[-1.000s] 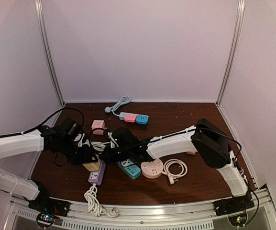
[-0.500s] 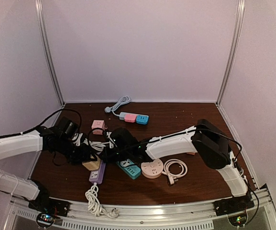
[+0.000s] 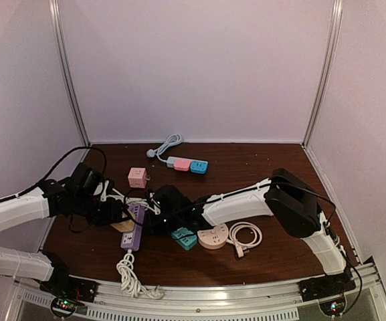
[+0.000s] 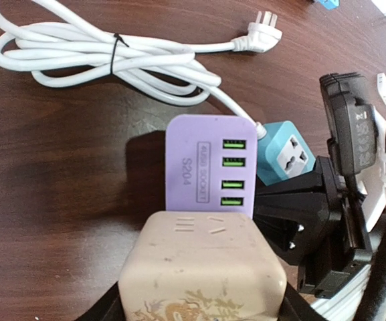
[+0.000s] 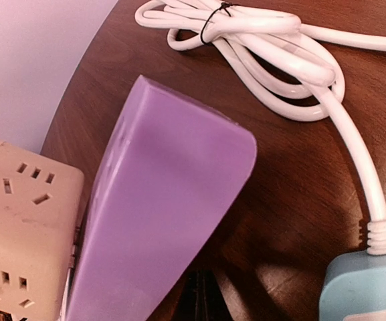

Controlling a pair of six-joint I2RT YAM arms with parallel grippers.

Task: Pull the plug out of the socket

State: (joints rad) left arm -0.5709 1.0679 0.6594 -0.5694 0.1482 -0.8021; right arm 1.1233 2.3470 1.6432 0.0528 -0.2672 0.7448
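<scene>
purple strip (image 3: 133, 231) now further left, tilted

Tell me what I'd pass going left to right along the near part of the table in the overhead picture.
purple power strip → teal socket block → round pink socket → coiled white cable
</scene>
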